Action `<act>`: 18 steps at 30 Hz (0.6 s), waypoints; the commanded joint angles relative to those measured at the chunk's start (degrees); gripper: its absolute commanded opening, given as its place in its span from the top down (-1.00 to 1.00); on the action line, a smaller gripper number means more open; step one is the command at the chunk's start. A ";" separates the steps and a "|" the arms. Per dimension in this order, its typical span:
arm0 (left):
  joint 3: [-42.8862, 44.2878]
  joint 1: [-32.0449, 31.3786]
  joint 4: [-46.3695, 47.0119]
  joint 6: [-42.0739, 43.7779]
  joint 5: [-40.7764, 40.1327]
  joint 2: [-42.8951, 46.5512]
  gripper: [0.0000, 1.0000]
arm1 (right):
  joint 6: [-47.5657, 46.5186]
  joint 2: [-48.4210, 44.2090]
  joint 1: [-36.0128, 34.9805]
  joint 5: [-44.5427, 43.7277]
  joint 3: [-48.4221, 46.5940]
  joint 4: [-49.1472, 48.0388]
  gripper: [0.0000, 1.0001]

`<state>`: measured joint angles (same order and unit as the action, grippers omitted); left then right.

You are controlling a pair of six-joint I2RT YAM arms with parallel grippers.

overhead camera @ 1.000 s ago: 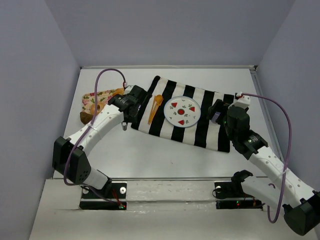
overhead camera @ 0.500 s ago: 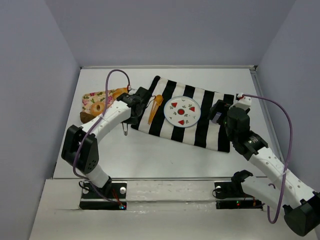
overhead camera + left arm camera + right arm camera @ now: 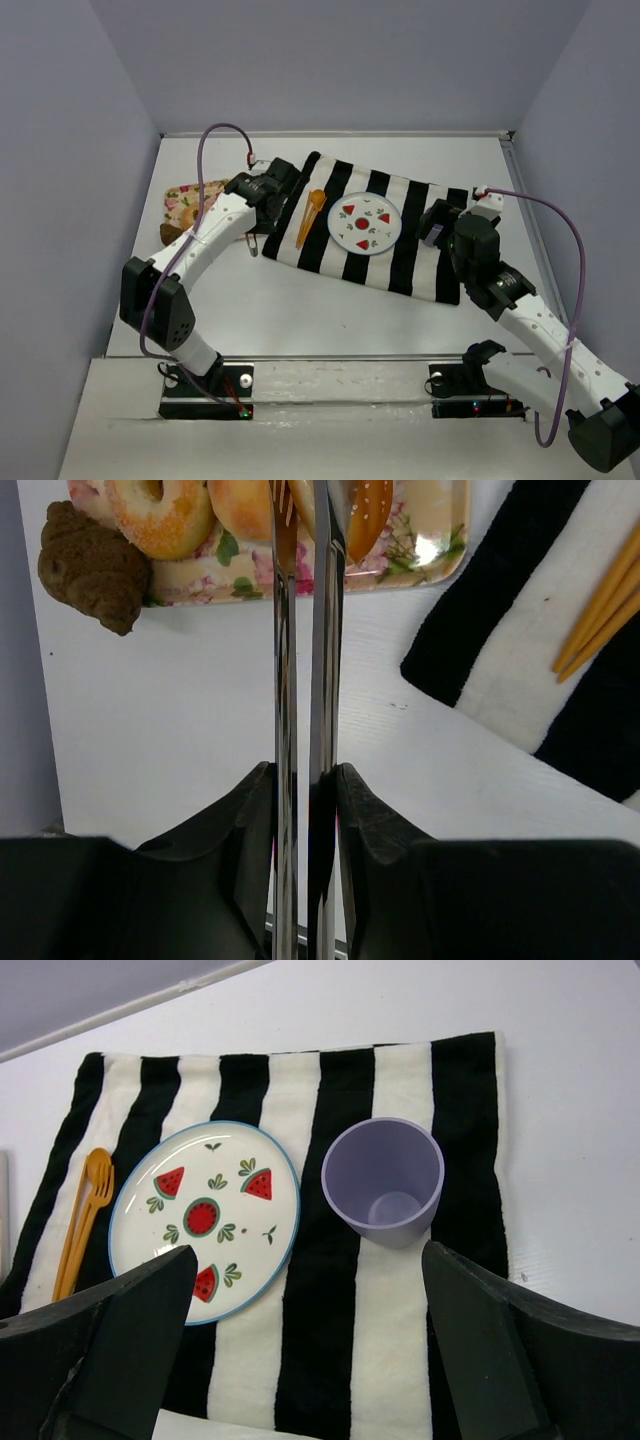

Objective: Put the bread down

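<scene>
My left gripper [image 3: 300,785] [image 3: 264,192] is shut on a pair of metal tongs [image 3: 300,650]. The tong arms stand nearly together and reach over the floral tray [image 3: 425,555] [image 3: 185,198] of bread. On the tray lie a sugared doughnut [image 3: 160,515] and a sesame bun [image 3: 368,520]. A golden piece shows between the tong arms at the frame's top edge, where the tips are cut off. A dark brown bread [image 3: 92,568] [image 3: 172,235] lies on the table beside the tray. My right gripper [image 3: 315,1345] [image 3: 440,222] is open above the striped cloth, holding nothing.
A black-and-white striped cloth [image 3: 400,262] carries a watermelon-print plate [image 3: 365,224] [image 3: 205,1220], an orange fork and spoon [image 3: 310,215] [image 3: 85,1210] and a purple cup [image 3: 383,1180] [image 3: 434,227]. Grey walls close in the white table on three sides.
My left arm has barely moved, and the tong arms have squeezed together. The right arm has not moved.
</scene>
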<state>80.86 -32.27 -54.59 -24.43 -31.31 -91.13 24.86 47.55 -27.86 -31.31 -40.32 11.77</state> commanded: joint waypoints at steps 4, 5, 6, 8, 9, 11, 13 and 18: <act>6.67 -5.60 3.85 -2.38 5.55 5.79 0.59 | -0.43 -0.44 -0.53 -1.65 0.24 -3.60 -0.99; 6.85 -7.70 5.70 -2.21 7.91 5.79 0.57 | -0.34 -0.44 -0.53 -1.65 0.24 -3.60 -0.99; 7.03 -8.50 7.37 -1.86 9.24 5.53 0.55 | -0.25 -0.53 -0.53 -1.65 0.24 -3.51 -1.00; 7.56 -10.26 13.08 -0.80 12.66 4.83 0.52 | 0.10 -0.79 -0.53 -2.08 0.50 -3.51 -1.00; 7.65 -10.70 15.02 -0.54 13.90 3.87 0.50 | 0.27 -0.97 -0.53 -2.26 0.59 -3.51 -0.99; 8.17 -11.32 20.47 1.30 19.50 2.37 0.50 | 0.01 -1.67 -0.53 -2.96 0.68 -3.51 -0.99; 9.57 -12.63 23.03 2.10 20.93 -0.88 0.50 | 0.01 -2.72 -0.53 -3.06 0.94 -3.51 -1.00; 17.30 -15.18 24.18 4.82 23.31 -8.87 0.50 | 0.01 -3.52 -0.53 -3.32 1.12 -3.51 -0.99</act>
<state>91.79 -45.60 -35.55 -23.24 -12.49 -95.90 24.93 45.12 -27.86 -32.62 -39.24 11.29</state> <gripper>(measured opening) 0.363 0.996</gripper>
